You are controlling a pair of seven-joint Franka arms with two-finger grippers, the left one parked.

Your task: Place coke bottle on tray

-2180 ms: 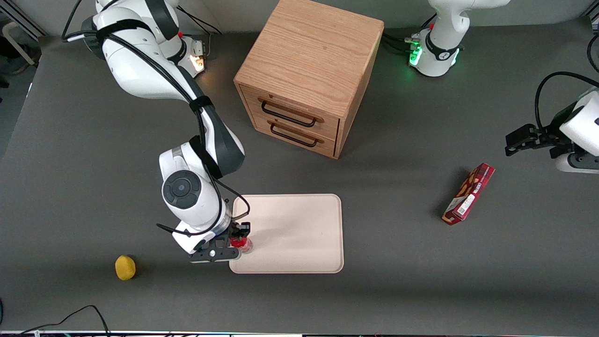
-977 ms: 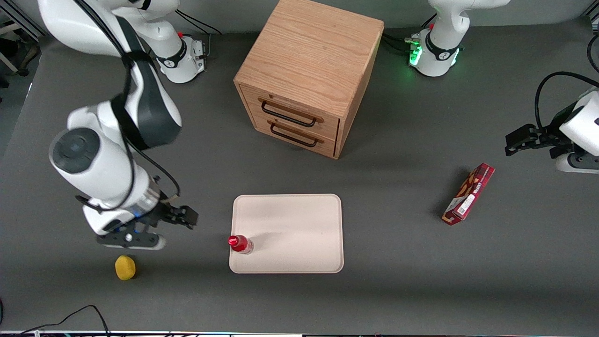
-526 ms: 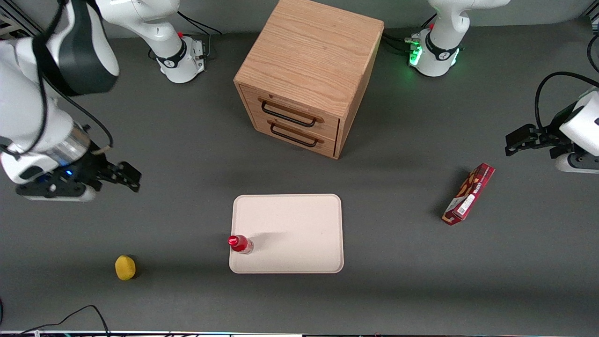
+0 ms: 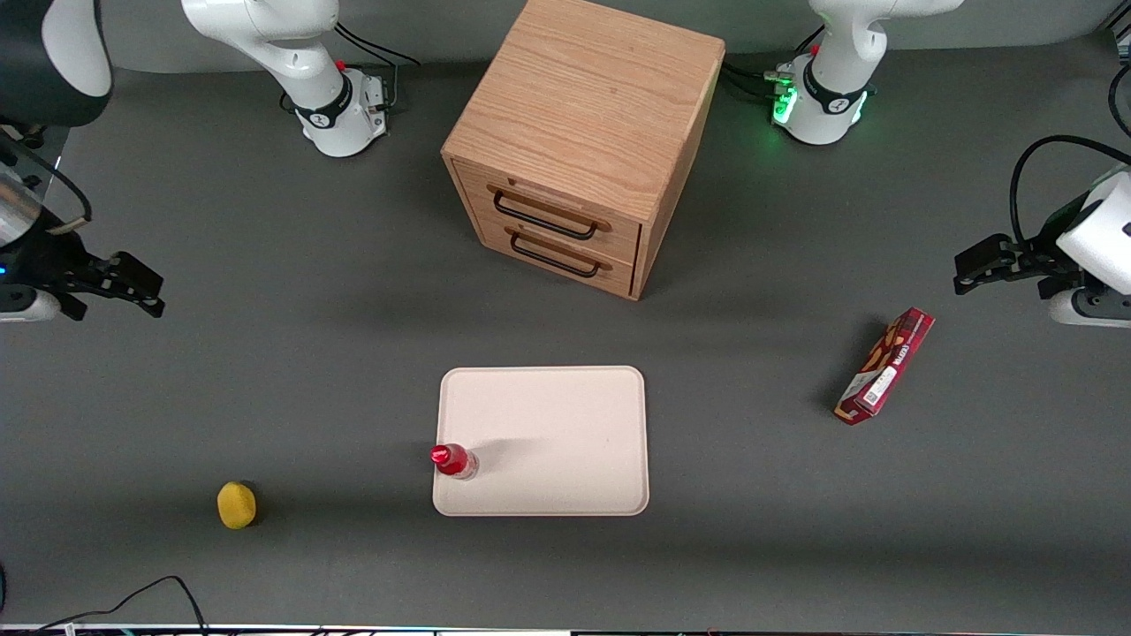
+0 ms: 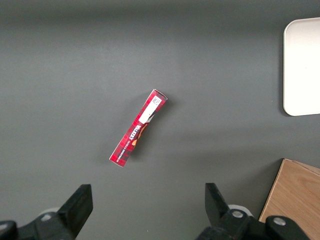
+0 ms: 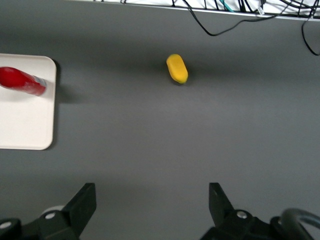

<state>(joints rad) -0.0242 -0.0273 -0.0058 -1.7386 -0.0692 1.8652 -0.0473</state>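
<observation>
Gripper point(image 4: 141, 284) fingers spread, empty, raised at the working arm's end of table point(image 4: 309, 353), well apart from the tray point(image 4: 565, 424). Coke bottle point(image 4: 454, 460) stands upright on tray w/ nothing touching it, approx 8 o'clock from tray centre, just inside rim, probably. Yellow object point(image 4: 236, 504) at 9 o'clock from bottle. Snack box point(image 4: 884, 366) at 3 o'clock from tray; cabinet point(image 4: 579, 141) at 12.

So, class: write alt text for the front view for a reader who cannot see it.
A small red coke bottle stands upright on a cream-white rectangular tray, at its edge. The open black gripper hangs apart, toward the working arm's end of the grey table.
</observation>
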